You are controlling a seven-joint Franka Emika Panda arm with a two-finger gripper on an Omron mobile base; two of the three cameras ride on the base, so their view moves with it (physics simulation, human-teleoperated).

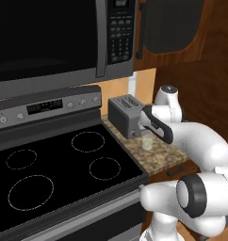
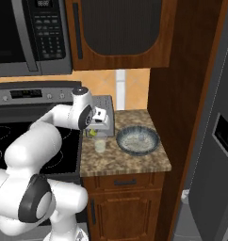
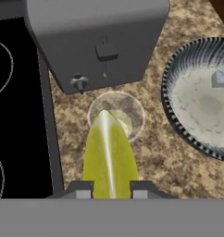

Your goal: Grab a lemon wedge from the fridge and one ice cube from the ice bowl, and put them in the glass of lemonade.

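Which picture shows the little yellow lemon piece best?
The hand view: the tiny yellow-green lemon wedge looms large between the fingers, above the small clear glass of lemonade. The right base view shows just a yellow-green speck.

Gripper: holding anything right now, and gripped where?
Yes. The gripper is shut on the lemon wedge, pinched at its near end between the two fingertips; its pointed far end hangs over the glass of lemonade.
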